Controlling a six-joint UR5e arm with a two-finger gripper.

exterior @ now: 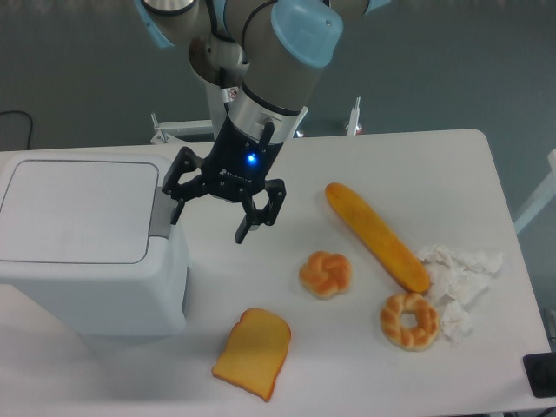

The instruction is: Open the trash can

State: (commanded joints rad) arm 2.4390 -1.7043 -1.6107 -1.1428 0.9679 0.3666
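White trash can (82, 234) lid-down beside spread pincer (210, 219).

The trash can (87, 239) stands at the table's (347, 365) left end, breads to its right, gripper (211, 219) just beside it

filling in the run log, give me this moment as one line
task: open bin | gripper: open, empty, beside bin's grey button strip | bin: lid shut | phase: approach, no clear contact
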